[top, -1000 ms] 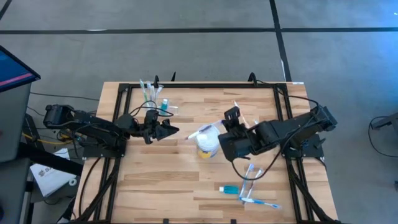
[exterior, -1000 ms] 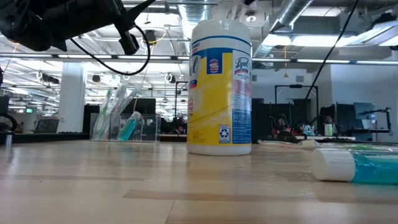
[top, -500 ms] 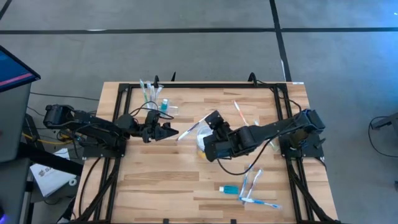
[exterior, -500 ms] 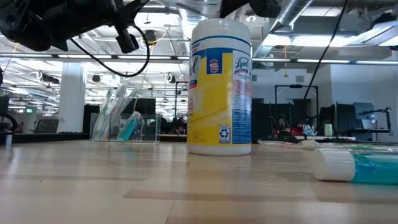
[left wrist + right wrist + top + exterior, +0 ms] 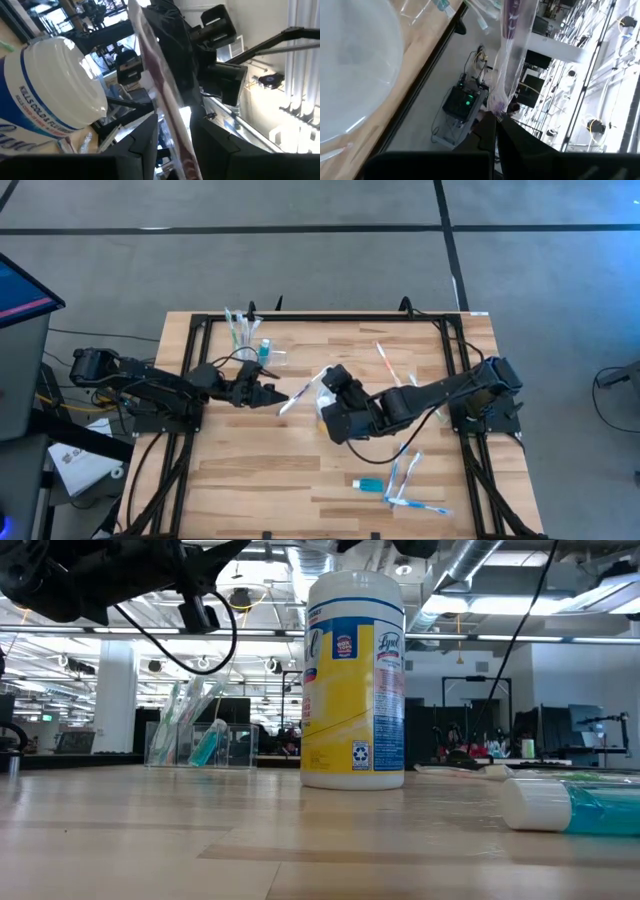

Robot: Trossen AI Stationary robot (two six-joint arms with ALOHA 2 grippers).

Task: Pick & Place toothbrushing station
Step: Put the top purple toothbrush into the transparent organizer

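Now looks like a mid-air handover. Finds the right gripper (image 5: pixel 322 380) shut tight on one end of a wrapped brush packet (image 5: pixel 300 392), up above the tub (image 5: pixel 355 680) near the middle of the bench (image 5: pixel 250 470). Finds the left gripper (image 5: pixel 270 393) just beside it, jaws apart, with the packet's free end running between them in the left wrist view; shows no pinch yet.

Places the station (image 5: pixel 245 335) upright at the far left of the bench, behind the left gripper and apart from both, with a few brushes and something blue already standing in it.

To do it well:
- Keep the right gripper clamped until the left has closed fully on the packet.
- Close on the stiff brush inside, not on loose wrapper, which probably slips and crumples.
- Grip well short of the end, leaving length free to drop into a cup.
- Let go on the right only after that, then draw straight back, clear of the tub.
- Carry the packet high over to the station and lower it end-first, upright, so as not to tip the light clear stand.
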